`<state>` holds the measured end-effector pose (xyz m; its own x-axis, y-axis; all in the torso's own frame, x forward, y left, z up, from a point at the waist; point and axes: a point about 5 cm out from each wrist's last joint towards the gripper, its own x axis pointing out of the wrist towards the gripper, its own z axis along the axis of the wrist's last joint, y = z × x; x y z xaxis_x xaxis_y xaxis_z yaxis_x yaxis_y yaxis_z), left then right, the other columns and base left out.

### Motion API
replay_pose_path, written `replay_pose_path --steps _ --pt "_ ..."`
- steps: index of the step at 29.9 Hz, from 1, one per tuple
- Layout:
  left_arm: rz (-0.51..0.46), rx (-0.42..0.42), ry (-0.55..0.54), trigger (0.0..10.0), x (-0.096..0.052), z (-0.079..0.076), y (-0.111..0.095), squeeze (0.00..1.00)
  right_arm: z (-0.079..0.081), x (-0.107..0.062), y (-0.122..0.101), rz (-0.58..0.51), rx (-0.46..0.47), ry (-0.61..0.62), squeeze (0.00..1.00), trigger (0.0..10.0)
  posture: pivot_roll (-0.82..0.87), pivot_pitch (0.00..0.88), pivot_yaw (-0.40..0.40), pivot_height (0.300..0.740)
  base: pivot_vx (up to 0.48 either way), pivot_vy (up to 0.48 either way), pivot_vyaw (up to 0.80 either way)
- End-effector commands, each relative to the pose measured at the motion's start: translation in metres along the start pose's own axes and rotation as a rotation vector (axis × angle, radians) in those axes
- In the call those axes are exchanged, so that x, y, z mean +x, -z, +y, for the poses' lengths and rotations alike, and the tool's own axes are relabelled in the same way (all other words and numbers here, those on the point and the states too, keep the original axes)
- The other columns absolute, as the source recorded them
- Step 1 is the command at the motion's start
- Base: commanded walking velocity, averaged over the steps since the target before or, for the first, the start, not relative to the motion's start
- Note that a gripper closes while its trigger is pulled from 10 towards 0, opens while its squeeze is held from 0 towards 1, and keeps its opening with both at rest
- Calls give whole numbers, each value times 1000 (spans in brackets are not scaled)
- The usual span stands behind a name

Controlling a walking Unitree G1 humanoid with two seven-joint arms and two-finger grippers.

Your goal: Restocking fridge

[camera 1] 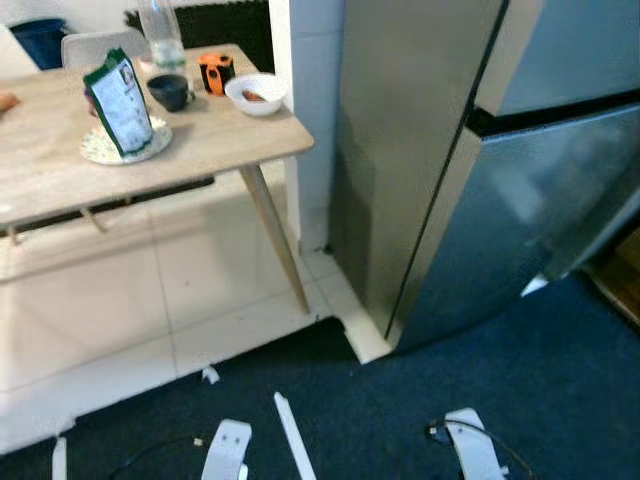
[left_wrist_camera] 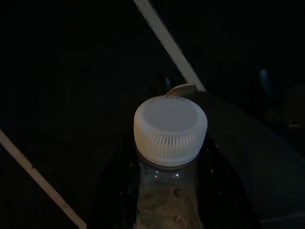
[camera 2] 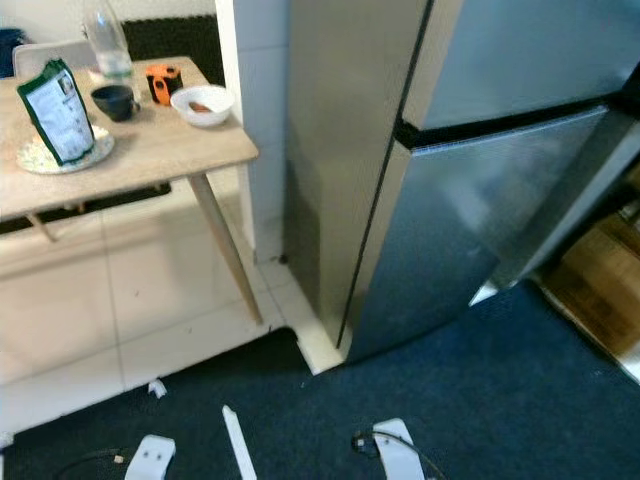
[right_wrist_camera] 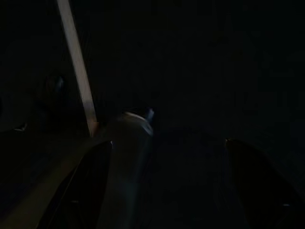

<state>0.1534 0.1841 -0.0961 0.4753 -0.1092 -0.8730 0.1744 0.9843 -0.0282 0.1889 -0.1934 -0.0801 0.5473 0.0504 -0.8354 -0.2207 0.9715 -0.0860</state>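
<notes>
A clear plastic bottle with a white ribbed cap (left_wrist_camera: 170,129) stands up between the black fingers (left_wrist_camera: 113,191) of my left gripper (left_wrist_camera: 169,202), which is shut on its neck. In the dark right wrist view, my right gripper (right_wrist_camera: 174,191) hangs open over the dark carpet with nothing between its fingers. The tall steel fridge (camera 1: 480,200) stands ahead on the right with both doors closed. Both silver arms (camera 1: 228,450) hang low at the bottom of the eye views.
A wooden table (camera 1: 220,140) at the left carries a green and white bag (camera 1: 120,100) on a plate, a clear bottle (camera 1: 160,30), a dark cup (camera 1: 170,92), an orange object (camera 1: 214,72) and a white bowl (camera 1: 256,93). Pale tiles meet blue carpet (camera 1: 520,390) before the fridge.
</notes>
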Motion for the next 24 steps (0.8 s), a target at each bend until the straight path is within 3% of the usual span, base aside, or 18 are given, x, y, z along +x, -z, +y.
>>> replay_pose_path --steps 1,24 --pt "79 -18 89 10000 0 -23 20 0 0 -1 6 17 5 2 0 10000 -29 128 -42 740 0 -458 0" --pt "81 -20 92 10000 0 -24 21 0 -1 -1 6 19 5 2 0 10000 -29 130 -44 740 0 -458 0"
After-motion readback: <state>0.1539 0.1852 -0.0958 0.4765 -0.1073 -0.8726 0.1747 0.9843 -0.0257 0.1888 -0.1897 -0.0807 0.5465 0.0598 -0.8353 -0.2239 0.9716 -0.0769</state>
